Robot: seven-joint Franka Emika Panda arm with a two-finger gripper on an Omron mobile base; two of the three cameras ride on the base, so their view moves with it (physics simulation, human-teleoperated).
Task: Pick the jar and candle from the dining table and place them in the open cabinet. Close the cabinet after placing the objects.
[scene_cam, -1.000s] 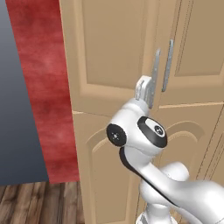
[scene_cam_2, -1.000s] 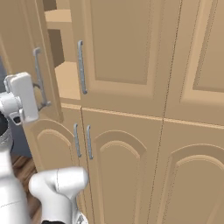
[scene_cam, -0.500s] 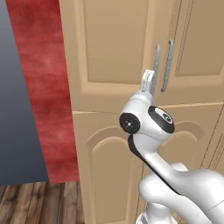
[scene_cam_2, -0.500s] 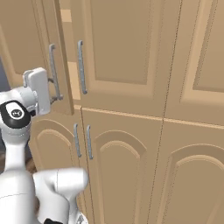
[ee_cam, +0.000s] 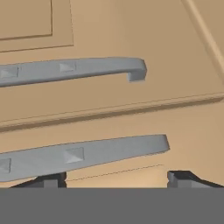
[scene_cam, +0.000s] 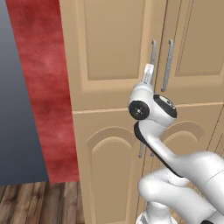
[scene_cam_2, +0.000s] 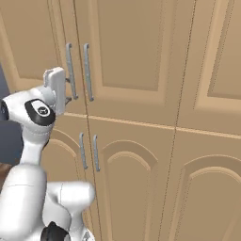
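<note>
Hand (ee_cam: 113, 177) open, close against the cabinet (scene_cam_2: 141, 56) door handles (ee_cam: 74, 155)

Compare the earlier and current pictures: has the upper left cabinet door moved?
Yes. The upper left door has swung shut: in the right base view its handle now stands beside the fixed right door's handle, and the shelves are hidden.

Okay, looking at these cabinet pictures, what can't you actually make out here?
- Jar and candle: whatever is inside the cabinet is hidden behind its doors, both base views.
- Gripper contact with the handle: the fingers show too small to tell, right base view.
- Handles: left ends cut off by the edge, hand view.
- Whether the left upper door is fully flush: seam too fine.
</note>
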